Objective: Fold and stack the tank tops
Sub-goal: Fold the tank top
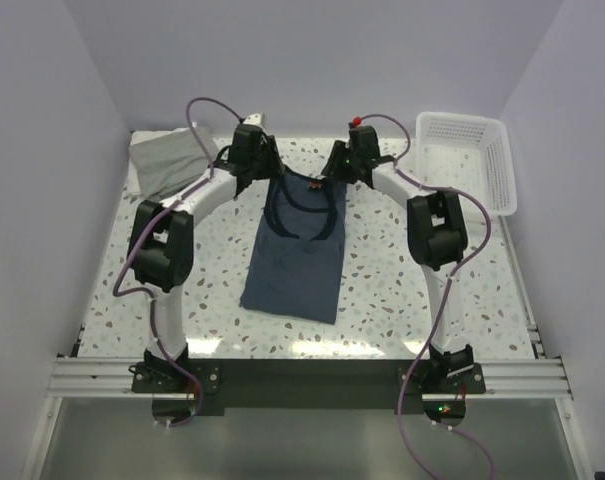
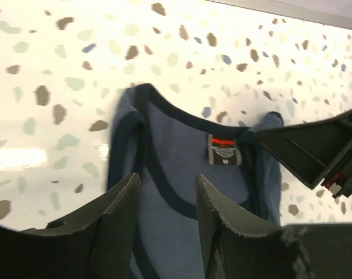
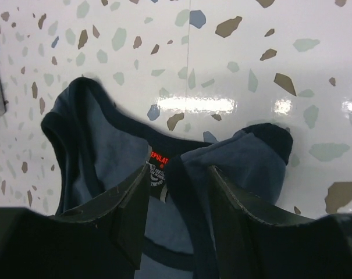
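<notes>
The navy blue tank top (image 1: 297,255) lies lengthwise in the middle of the table, its straps and neckline at the far end. In the left wrist view its neck label (image 2: 224,150) faces up. My left gripper (image 1: 267,178) hovers over the left strap, open, with only cloth below the jaws (image 2: 168,180). My right gripper (image 1: 334,172) stands open over the right strap (image 3: 180,171), and a bunched strap end (image 3: 251,154) lies just past its fingers. The grey tank top (image 1: 172,160) lies folded flat at the back left corner.
A white mesh basket (image 1: 464,120) stands at the back right corner. White walls close the table in on three sides. The right gripper's finger (image 2: 315,151) reaches into the left wrist view, close beside the left gripper. Speckled tabletop (image 1: 402,280) shows on both sides of the navy top.
</notes>
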{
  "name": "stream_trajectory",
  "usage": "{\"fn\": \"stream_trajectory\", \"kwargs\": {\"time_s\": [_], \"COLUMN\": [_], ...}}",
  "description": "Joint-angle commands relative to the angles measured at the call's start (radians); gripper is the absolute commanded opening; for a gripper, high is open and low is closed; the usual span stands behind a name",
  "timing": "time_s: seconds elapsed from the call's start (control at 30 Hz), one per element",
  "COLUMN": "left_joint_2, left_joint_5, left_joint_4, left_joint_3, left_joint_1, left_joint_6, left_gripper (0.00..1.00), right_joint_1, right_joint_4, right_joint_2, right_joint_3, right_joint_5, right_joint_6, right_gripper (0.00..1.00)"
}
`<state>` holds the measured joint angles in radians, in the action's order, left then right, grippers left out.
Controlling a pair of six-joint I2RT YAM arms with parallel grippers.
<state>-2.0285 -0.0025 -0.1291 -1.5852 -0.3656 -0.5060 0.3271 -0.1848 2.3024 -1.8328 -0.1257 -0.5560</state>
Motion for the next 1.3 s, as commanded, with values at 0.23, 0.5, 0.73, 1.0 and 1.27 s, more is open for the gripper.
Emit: {"fn": "stream_trajectory", "kwargs": {"time_s": [0.23,0.5,0.73,1.0,1.27], "left_joint_2": [0.088,0.379,0.648,0.916,0.988], "left_joint_5": [-0.057,-0.126,-0.14,-0.107,-0.005], "left_joint_4": [-0.004,-0.015,-0.122,-0.244,-0.302], "left_joint_3": [0.102,0.459,0.746,1.017,1.117], "left_joint_1": [0.044,0.044,0.04,0.002,-0.047], "left_joint_6": [-0.072,-0.17,-0.221,-0.357,-0.431], "left_gripper": [0.47,0.57,0.67,0.67,0.69], "right_joint_1": [-0.002,-0.016,-0.016,0.058,0.228], "right_joint_4": [-0.041,-0.09,-0.258,-0.174,-0.185], "right_joint_2": [0.094,-0.056,-0.28,-0.75,-1.127], "right_joint_3": [-0.072,-0.076,0.067,0.769,1.202], "right_joint_5": [-0.026,0.0,0.012,-0.026,-0.02], "right_joint_6": [0.056,0.119,0.122,0.047,-0.111], "right_gripper": [0.47,0.54,0.61,0.59,0.56]}}
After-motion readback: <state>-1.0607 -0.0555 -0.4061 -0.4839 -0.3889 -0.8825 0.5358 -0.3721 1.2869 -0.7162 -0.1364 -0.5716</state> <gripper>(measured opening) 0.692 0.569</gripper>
